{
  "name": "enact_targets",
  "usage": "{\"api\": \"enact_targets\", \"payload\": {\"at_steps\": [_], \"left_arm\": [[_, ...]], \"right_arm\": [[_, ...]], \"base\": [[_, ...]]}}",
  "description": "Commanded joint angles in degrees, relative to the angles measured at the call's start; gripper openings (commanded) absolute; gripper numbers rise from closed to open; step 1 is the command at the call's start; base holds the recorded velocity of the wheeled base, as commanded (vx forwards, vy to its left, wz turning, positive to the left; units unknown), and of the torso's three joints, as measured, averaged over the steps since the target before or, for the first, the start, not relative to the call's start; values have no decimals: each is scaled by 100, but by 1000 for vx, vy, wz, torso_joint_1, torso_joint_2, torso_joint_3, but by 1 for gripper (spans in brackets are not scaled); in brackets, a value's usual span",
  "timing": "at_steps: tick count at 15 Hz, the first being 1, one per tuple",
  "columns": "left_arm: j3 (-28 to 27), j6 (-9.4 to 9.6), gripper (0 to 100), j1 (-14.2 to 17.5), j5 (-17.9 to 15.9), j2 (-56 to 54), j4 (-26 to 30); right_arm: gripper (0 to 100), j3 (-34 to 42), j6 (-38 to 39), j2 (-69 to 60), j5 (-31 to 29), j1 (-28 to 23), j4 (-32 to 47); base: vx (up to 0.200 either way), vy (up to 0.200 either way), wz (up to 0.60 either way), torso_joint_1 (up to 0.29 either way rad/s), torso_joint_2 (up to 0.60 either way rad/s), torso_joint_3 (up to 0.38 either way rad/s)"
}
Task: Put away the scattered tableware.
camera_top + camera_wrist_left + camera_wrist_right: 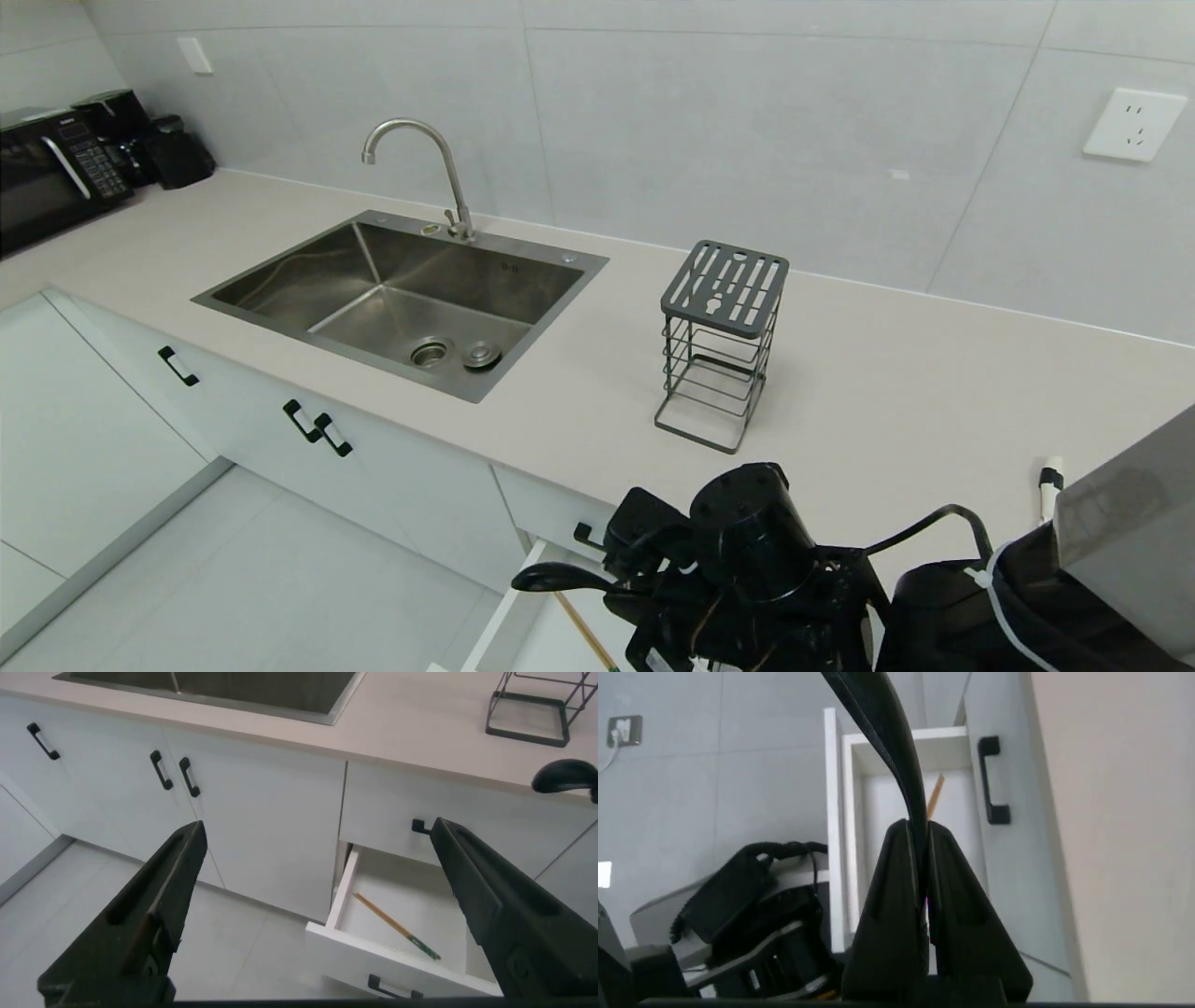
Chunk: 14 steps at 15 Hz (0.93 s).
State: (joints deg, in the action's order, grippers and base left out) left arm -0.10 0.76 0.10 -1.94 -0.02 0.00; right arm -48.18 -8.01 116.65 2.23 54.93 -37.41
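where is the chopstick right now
In the left wrist view the chopstick lies inside the open drawer under the counter, right of the sink cupboard doors.

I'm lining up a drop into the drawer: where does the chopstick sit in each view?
Head view: chopstick at the bottom edge, inside the open drawer.
Left wrist view: chopstick lying diagonally on the drawer floor.
Right wrist view: chopstick peeking out beside the black utensil.
Shared landmark: the black handle on the closed drawer above.
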Motion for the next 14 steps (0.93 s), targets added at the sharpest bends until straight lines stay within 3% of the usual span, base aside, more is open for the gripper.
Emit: {"api": "enact_targets", "payload": {"at_steps": [1, 14], "left_arm": [[1, 4, 100, -1, 0, 2, 0], [1, -5, 100, -1, 0, 2, 0]], "right_arm": [[0, -25, 19, 59, 5, 149, 15], [0, -711, 27, 209, -504, 255, 428]], "base": [[0, 0, 0, 0, 0, 0], [0, 0, 0, 0, 0, 0]]}}
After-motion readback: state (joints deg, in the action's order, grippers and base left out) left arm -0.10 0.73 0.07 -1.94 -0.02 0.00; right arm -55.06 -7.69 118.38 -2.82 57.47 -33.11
